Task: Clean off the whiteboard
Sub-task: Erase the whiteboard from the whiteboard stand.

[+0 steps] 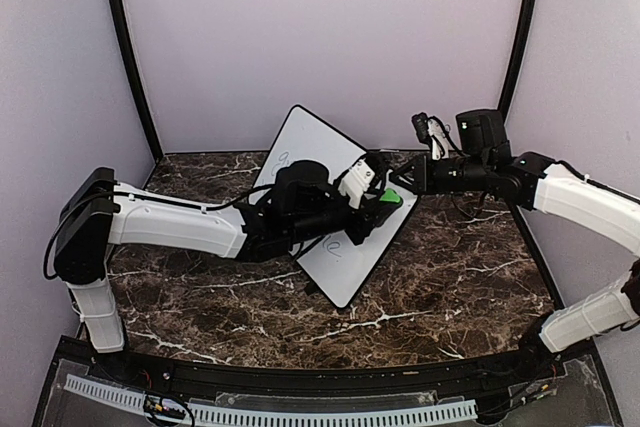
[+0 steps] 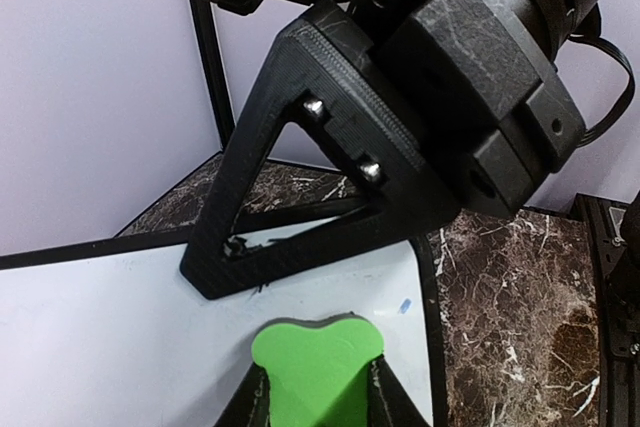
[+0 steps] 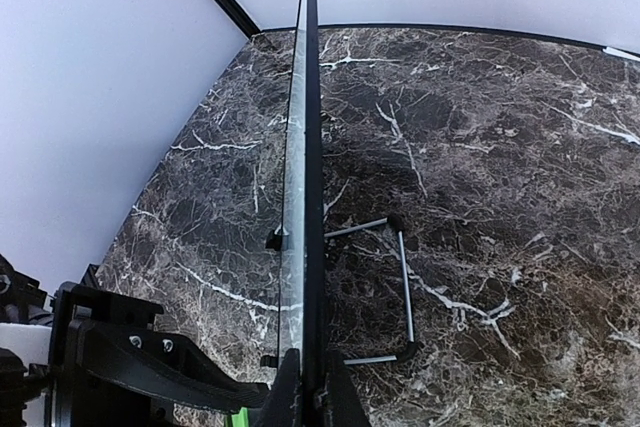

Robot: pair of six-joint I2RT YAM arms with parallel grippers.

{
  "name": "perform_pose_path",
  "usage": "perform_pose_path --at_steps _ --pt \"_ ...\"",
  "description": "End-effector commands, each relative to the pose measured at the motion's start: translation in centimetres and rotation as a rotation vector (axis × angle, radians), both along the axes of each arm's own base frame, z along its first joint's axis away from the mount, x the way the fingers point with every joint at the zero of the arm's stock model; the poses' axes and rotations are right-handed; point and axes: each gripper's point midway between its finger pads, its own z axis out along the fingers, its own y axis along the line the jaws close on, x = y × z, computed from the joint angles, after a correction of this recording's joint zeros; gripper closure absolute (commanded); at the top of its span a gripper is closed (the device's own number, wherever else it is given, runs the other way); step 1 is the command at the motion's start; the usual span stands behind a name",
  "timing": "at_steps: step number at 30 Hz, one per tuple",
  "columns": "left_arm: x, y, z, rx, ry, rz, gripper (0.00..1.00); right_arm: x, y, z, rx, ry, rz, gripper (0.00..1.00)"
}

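White rectangular whiteboard (image 1: 318,142), thin black frame: right tool (image 3: 306,397) pinches its edge; left tool (image 2: 315,402) clamps green eraser block (image 2: 316,352) over its face; dark marker strokes (image 1: 335,252) lie behind left tool, back along its arm.

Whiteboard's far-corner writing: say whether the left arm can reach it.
Probably yes: its fingers hold the eraser on the whiteboard, nothing lies before the writing, and the right fingers clamp another edge.

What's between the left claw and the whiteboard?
A green eraser, clamped in the left gripper, faces the whiteboard; the left wrist view shows it best.
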Motion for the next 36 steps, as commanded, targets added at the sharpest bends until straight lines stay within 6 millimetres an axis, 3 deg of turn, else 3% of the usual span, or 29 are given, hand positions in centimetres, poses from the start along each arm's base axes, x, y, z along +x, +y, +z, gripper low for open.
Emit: perform_pose_path --at_steps 1,16,27,36 --pt "0.6 -0.4 -1.3 0.035 -0.003 -0.008 1.0 -4.6 3.2 -1.6 -0.001 0.099 0.204 1.0" --pt "-0.2 -1.9 -0.4 -0.003 -0.01 -0.085 1.0 -4.5 3.4 -1.9 0.011 0.12 0.197 1.0" --pt "-2.7 -1.2 -2.4 0.011 0.056 -0.132 1.0 -4.5 3.4 -2.1 0.005 0.119 0.199 1.0" --pt "-2.4 0.1 -4.3 0.048 0.063 -0.077 1.0 -4.7 3.3 -2.3 0.004 0.118 0.202 1.0"
